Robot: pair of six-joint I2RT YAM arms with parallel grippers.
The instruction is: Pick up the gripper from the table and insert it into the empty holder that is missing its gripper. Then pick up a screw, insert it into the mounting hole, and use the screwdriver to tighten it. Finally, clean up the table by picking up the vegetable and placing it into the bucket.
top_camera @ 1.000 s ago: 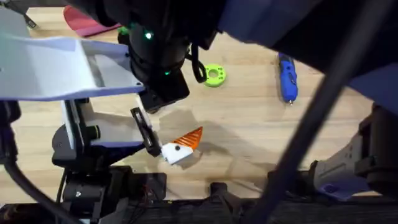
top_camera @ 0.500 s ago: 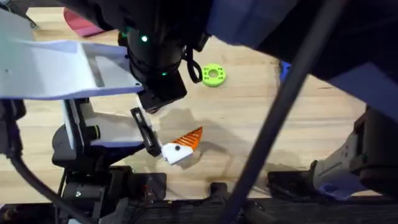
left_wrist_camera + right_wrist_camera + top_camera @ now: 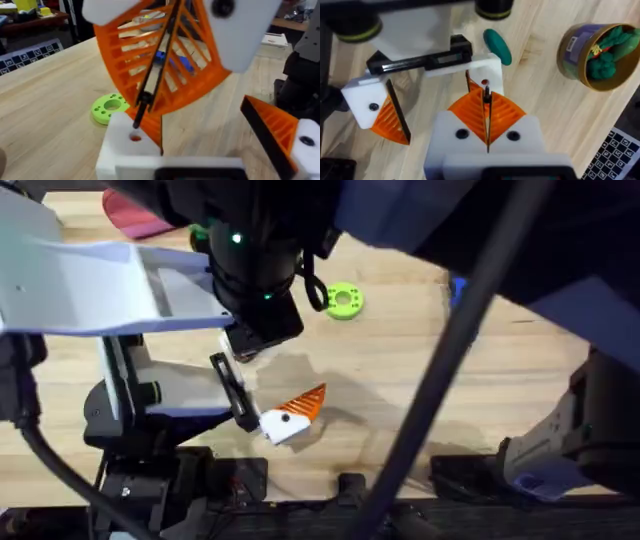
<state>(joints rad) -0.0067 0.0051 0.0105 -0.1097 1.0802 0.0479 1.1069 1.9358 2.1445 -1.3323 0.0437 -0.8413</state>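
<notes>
The right claw (image 3: 486, 102) was pinched narrow on a thin dark screw (image 3: 487, 94). The screw's tip hung just above a small red-rimmed hole in the holder (image 3: 487, 70). The left claw (image 3: 205, 120) stood wide with nothing between its fingers. One side was the white holder, with an orange tip (image 3: 158, 131) touching its edge. I could not tell whether that tip was fully seated. The other side was a ribbed orange wedge on a white block (image 3: 272, 132).

The worktop (image 3: 400, 380) was pale wood planking with visible grain. On it a bright green ring (image 3: 344, 301) lay far of the claws, near the middle. A blue sliver of the screwdriver (image 3: 456, 288) showed to the ring's right, partly behind a blurred dark arm. Something pink-red (image 3: 140, 222) lay at the far left. The dark green vegetable (image 3: 497, 46) lay flat just beside the holder. The bucket (image 3: 570, 50) stood upright, well apart from it, tan-rimmed with a dark label and green and red pieces inside. A black-and-white checkered board (image 3: 30, 52) sat at the worktop's edge, with cluttered tables in the room behind.

The holder was an angular white block with a flat face.
</notes>
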